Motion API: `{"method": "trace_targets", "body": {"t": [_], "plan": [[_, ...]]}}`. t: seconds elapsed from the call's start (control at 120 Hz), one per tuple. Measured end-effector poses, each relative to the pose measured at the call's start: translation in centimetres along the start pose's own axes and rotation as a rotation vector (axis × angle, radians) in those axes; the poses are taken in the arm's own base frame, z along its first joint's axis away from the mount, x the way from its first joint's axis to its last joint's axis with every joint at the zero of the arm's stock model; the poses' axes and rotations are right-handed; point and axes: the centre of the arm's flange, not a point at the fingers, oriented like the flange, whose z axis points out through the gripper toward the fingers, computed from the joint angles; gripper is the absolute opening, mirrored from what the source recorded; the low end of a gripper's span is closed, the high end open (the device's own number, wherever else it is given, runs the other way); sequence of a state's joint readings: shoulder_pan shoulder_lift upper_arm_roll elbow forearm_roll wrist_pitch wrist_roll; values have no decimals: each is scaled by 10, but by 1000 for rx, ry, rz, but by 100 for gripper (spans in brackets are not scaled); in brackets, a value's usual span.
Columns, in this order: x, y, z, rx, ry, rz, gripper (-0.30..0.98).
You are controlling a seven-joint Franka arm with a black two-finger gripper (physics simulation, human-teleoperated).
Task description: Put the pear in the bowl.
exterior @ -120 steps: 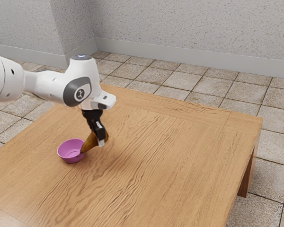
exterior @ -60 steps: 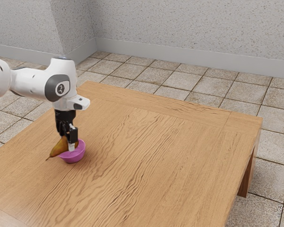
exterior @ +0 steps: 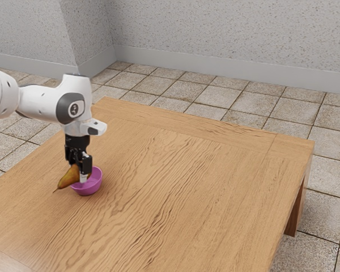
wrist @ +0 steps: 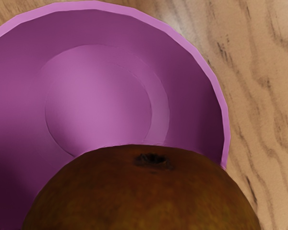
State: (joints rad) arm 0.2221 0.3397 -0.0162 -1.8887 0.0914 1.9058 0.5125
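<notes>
My gripper [exterior: 82, 174] points down over the side of the bowl toward the exterior view's left, shut on the brown pear. The pear [exterior: 67, 178] is tilted, its stem end low and reaching past the bowl's rim on that side. Part of it is hidden behind the fingers. The pink-purple bowl [exterior: 93, 186] stands upright on the table. In the wrist view the blossom end of the pear [wrist: 149, 191] covers part of the bowl [wrist: 98, 100], whose inside floor is bare.
The bowl rests on a wooden table [exterior: 187, 187], whose far edge runs behind the arm. A tiled floor [exterior: 215, 96] and a grey wall [exterior: 215, 34] lie beyond.
My gripper has carried the pear toward the exterior view's left, from one side of the bowl across to the other. In the last half second it moved slightly lower.
</notes>
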Motion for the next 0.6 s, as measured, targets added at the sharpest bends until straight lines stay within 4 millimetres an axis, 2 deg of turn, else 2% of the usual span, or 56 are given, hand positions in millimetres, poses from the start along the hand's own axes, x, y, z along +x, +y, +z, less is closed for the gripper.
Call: {"method": "trace_targets", "body": {"t": [0.217, 0.333, 0.433, 0.533, 0.567, 0.6], "plan": [[2, 2, -3, 3, 4, 9, 58], [6, 9, -19, 37, 38, 32, 63], [13, 47, -55, 79, 104, 74, 65], [14, 86, -103, 108, 186, 72, 66], [17, 98, -124, 116, 222, 67, 67], [18, 104, -155, 124, 269, 53, 67]]}}
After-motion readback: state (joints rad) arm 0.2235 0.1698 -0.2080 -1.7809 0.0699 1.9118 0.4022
